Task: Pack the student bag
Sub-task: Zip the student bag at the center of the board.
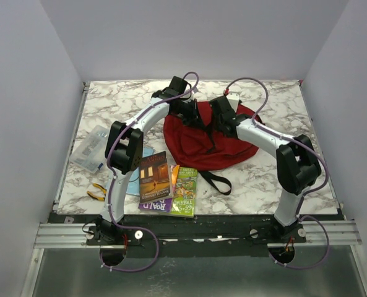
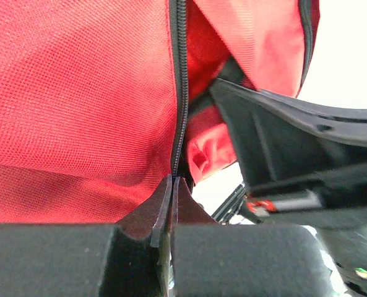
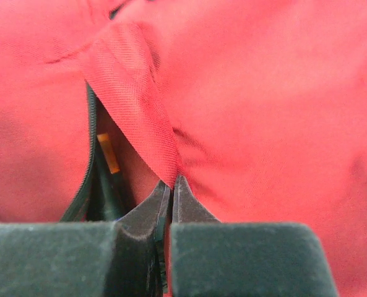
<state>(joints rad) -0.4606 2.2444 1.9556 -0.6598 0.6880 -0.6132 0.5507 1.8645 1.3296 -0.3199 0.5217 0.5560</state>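
You have the student bag [image 1: 198, 148] lying in the middle of the tabletop [image 1: 263, 179], toward the far edge, with both arms bent over its upper part. Your left tool [image 2: 171, 189] has its fingertips pressed together on the bag's cloth right where the black zipper [image 2: 178, 93] runs into them. Your right tool [image 3: 172, 185] is likewise pinched on a folded red flap [image 3: 133, 99] beside a dark gap. Two grips on opposite edges of one seam look meant to spread the mouth of the bag so things can go in; judged from this, packing proper is not yet under way. A small orange strip [image 3: 107, 153] shows inside the gap, and you cannot tell what it is. Count what waits near the front edge. There is one dark-covered book [image 1: 155, 175] and one green book [image 1: 184, 185], with a purple cover [image 1: 153, 205] peeking from under them that may be a third. One blue sheet [image 1: 135, 184] lies partly hidden by the left arm. There is also one clear plastic pouch [image 1: 90, 148] and one yellow-handled hand tool [image 1: 96, 193]. All of these lie apart from the bag on its near-left side, within the left arm's reach. There are two arms and one bag.
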